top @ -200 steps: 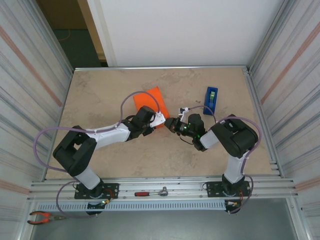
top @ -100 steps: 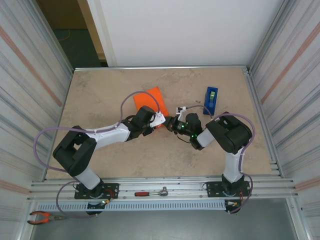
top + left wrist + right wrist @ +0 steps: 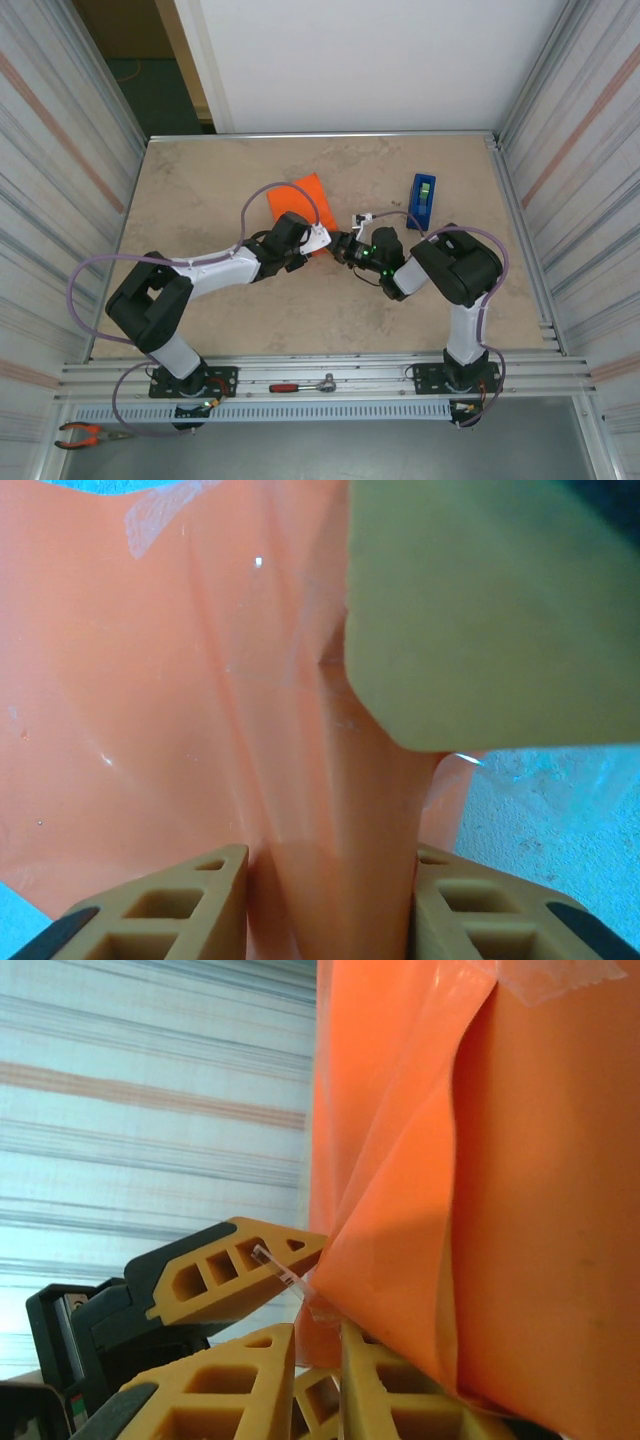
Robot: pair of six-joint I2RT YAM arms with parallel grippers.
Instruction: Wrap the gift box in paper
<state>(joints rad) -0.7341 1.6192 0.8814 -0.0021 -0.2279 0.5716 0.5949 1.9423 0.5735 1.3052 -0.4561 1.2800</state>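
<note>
From above, we see the gift box (image 3: 296,197) lying on the table (image 3: 200,180), left of middle and towards the far side, showing its orange skin. The left gripper (image 3: 318,240) sits at the box's near right corner. The right gripper (image 3: 343,246) faces it from just beside, tip to tip. A blue tape dispenser (image 3: 422,200) stands well apart to the right.

In the left wrist view, the paper (image 3: 150,680) rises in a long pleat. That pleat runs down between the two tan fingers (image 3: 160,910) of the left gripper (image 3: 330,880), which are closing in on it from both sides. A blurred tan shape (image 3: 480,610) covers the upper right; we cannot tell what it is. A patch of clear tape (image 3: 160,510) sits on the paper near the top.

In the right wrist view, the paper (image 3: 400,1160) hangs in folds against the box's flat face (image 3: 560,1220). The right gripper (image 3: 318,1345) has its fingers (image 3: 210,1390) nearly together, with the paper's lower corner at the narrow slot. We cannot tell whether they grip it. A third tan finger (image 3: 230,1265) touches that same corner from the left.
</note>
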